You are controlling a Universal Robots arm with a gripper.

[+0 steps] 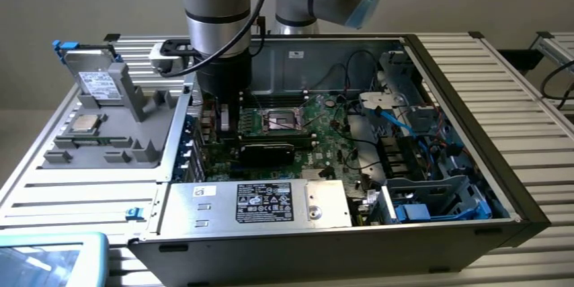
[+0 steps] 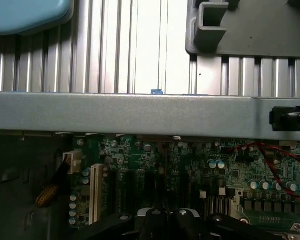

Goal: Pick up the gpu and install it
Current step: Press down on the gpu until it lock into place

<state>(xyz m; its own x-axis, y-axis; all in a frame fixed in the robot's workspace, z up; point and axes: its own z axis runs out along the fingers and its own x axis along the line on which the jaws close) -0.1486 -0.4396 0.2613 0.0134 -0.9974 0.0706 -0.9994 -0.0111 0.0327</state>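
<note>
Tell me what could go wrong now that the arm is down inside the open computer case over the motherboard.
1. The gripper sits low over the motherboard's expansion slots; a slight misalignment could scrape the nearby capacitors.
2. The red wires and a yellow-sleeved cable lie close by and might snag.
3. The arm stands close to the case wall, so a sideways move could strike it.
</note>
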